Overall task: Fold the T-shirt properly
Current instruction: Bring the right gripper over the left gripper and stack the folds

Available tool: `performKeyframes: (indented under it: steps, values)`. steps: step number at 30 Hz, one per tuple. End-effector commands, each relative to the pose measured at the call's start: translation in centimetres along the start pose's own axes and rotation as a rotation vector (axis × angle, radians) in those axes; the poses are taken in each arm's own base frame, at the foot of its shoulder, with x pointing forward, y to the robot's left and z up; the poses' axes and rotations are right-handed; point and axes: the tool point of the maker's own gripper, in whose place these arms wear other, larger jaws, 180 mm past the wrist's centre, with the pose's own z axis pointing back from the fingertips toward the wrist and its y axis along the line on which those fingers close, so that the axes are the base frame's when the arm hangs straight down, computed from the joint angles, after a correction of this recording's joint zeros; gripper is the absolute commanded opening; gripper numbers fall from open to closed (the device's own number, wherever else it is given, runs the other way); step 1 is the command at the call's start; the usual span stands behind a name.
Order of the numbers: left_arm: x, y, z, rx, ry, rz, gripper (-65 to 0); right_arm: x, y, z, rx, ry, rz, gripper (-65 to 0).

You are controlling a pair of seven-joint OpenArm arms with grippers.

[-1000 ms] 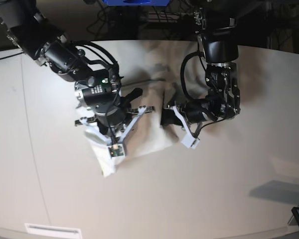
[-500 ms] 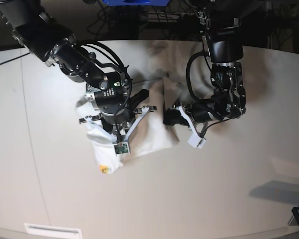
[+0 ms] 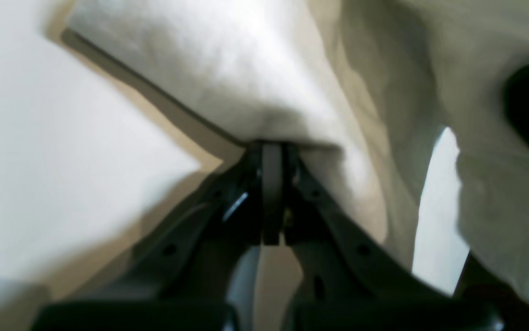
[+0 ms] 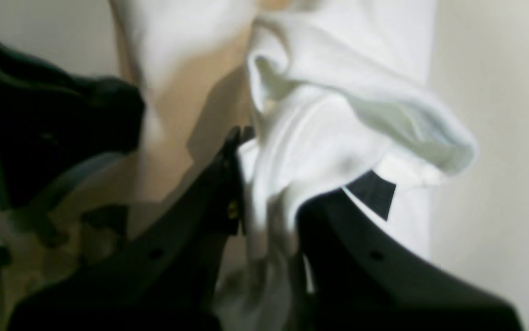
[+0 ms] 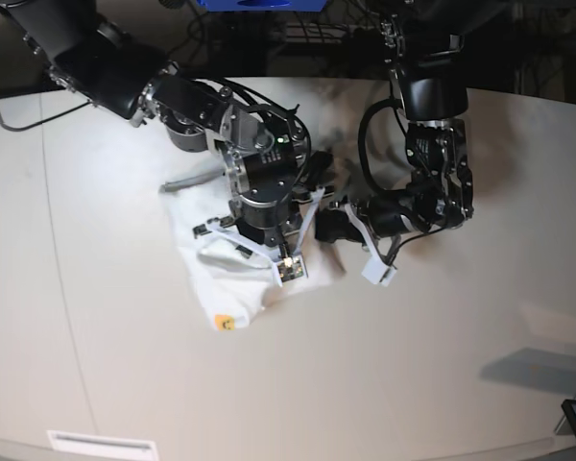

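Mid-fold, both arms low over the T-shirt (image 5: 232, 288), bunched on the table (image 5: 442, 365) near centre. Right gripper (image 4: 264, 184) clenched on a wad of white cloth, black neck tag (image 4: 371, 193) just beside the jaw. Left gripper (image 3: 271, 151) pinched fully together at the cloth's folded edge (looks caught between the tips, blurred though). Shirt mostly plain reverse up, small yellow print (image 5: 227, 324) peeking at the near corner. Next, likely: carry the held edges across, lay flat, let go only once cloth rests. Grippers close together, so watch for collision.
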Motion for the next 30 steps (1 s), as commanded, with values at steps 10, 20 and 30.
performKeyframes:
  steps: [10,20,30]
  values:
    - [-0.4,1.1,0.6,0.043,0.047,-0.018,-65.0,1.0,1.3,-0.5,-0.001,-0.026,0.034,-64.6]
    - [-0.2,1.1,0.6,0.045,0.047,-0.021,-65.0,-0.4,4.1,0.8,0.062,0.007,0.094,-39.2]
    - [-0.1,2.2,1.6,0.073,0.051,-0.03,-65.0,1.5,5.9,6.0,0.197,-0.104,0.015,-29.6]
